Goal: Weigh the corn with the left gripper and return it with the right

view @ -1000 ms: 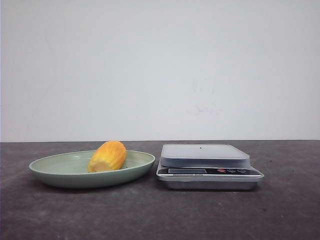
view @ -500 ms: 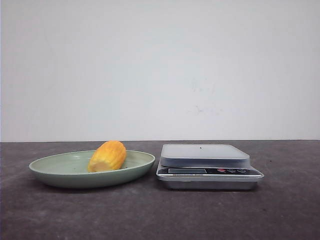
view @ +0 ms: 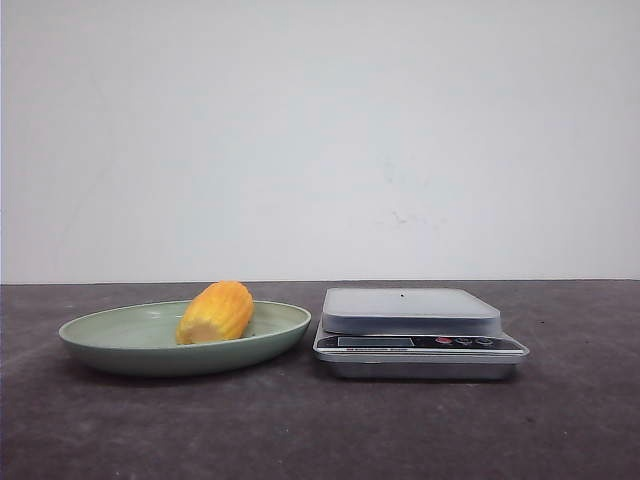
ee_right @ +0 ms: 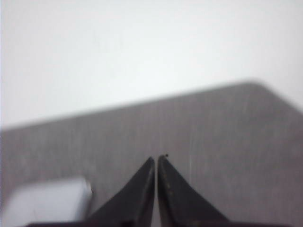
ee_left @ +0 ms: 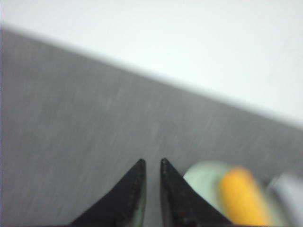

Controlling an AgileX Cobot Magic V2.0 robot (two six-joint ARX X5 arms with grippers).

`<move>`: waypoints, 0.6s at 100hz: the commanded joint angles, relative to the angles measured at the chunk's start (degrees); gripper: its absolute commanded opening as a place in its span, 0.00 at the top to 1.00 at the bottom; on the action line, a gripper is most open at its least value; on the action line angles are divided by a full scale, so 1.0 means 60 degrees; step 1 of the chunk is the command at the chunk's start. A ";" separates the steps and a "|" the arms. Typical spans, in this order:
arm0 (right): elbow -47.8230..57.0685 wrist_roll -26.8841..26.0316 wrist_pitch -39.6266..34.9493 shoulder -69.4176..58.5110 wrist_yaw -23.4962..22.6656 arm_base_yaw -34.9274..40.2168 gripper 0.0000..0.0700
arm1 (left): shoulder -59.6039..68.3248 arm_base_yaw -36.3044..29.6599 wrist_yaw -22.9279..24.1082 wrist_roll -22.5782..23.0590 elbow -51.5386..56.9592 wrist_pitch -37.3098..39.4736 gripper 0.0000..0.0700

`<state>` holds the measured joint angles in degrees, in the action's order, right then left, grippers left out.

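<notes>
The corn (view: pixel 215 312), a stubby yellow-orange cob piece, lies in the green plate (view: pixel 120 340) on the left of the table. It shows blurred in the left wrist view (ee_left: pixel 241 196), on the plate (ee_left: pixel 203 175). The silver kitchen scale (view: pixel 415 330) stands just right of the plate, with nothing on its platform. My left gripper (ee_left: pixel 151 163) hangs above the table beside the plate, its jaws a narrow gap apart and empty. My right gripper (ee_right: pixel 157 158) is shut and empty above the table, with the scale's corner (ee_right: pixel 47 203) off to one side. Neither gripper shows in the front view.
The dark grey tabletop (view: pixel 320 430) runs back to a white wall (view: pixel 320 140). The table's far corner (ee_right: pixel 255 87) shows in the right wrist view.
</notes>
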<state>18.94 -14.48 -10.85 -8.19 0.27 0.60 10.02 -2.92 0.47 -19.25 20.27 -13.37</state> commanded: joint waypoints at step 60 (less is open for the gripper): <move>0.5785 0.0000 -0.2069 -0.4994 -0.2346 0.0135 0.41 | 0.5956 -0.1417 -0.1887 0.0357 0.5614 -0.0594 0.42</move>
<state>51.35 -15.00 -22.74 -37.12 -13.41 0.82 43.33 -9.34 -10.85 -18.57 52.99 -17.65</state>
